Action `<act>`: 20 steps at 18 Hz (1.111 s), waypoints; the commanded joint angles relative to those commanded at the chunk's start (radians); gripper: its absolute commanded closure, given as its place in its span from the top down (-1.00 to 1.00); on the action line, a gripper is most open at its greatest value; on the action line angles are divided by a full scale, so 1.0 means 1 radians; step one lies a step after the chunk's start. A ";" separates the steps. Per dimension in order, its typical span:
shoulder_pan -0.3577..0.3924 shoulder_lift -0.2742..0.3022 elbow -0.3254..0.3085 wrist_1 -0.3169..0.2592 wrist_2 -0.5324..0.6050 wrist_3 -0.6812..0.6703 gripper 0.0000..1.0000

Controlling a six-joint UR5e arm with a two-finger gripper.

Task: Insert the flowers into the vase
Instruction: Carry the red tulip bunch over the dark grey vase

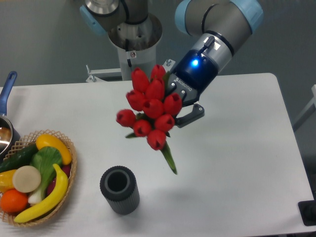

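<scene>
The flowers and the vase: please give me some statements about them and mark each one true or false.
1. The gripper holds the flowers above the table. True.
2. The flowers already stand in the vase. False: the vase is empty.
3. The vase stands upright, right of the basket. True.
4. The flowers are yellow. False: the buds are red.

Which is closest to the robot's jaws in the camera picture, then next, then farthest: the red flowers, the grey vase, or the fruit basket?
1. The flowers: held in the gripper, right at it.
2. The vase: standing on the table, below and left of it.
3. The basket: far left, at the table's edge.
</scene>
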 joint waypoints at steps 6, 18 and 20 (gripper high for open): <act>-0.074 -0.097 0.077 0.028 -0.046 0.018 -0.15; -0.149 -0.215 0.167 0.032 -0.061 0.018 -0.14; -0.155 -0.221 0.167 0.032 -0.061 0.018 -0.14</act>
